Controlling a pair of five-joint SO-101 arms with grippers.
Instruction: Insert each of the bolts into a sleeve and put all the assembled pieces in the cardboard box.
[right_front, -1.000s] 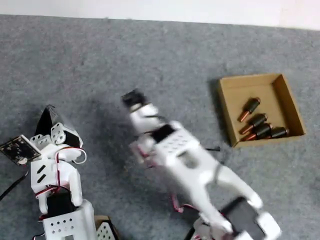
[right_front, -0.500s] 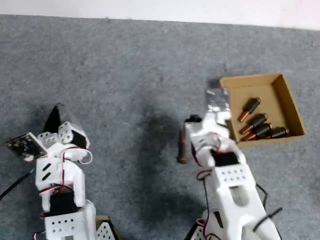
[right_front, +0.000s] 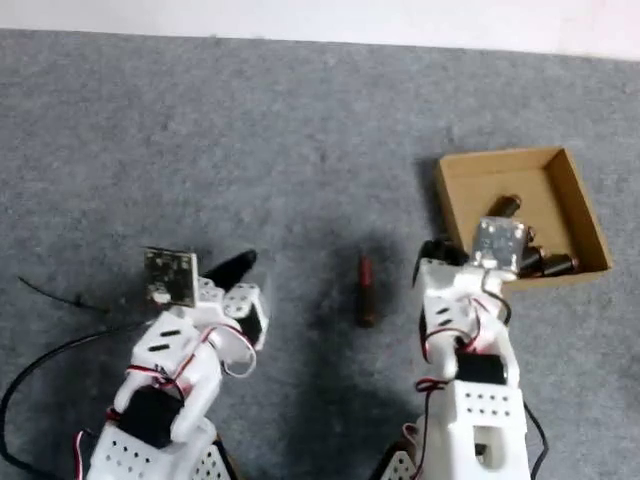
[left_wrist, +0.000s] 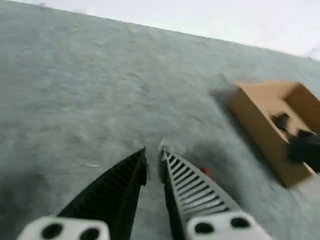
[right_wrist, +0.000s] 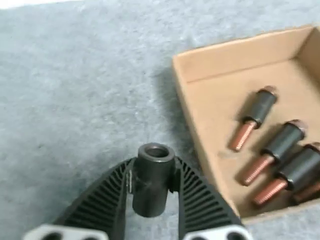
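Sleeve (right_wrist: 151, 182) sits pinched between the jaws of your right gripper (right_wrist: 152, 167), bore toward the wrist camera, and is hard to pick out in the high view. There the camera board (right_front: 498, 243) covers some assembled pieces (right_wrist: 252, 120) in the cardboard box (right_front: 455, 215) just beyond those jaws. Your left gripper (left_wrist: 152, 159) hangs low over the table (right_front: 300, 130), jaws nearly pressed together on nothing, with the loose bolt (right_front: 366, 290) lying just past them, only a red blur in its wrist view.
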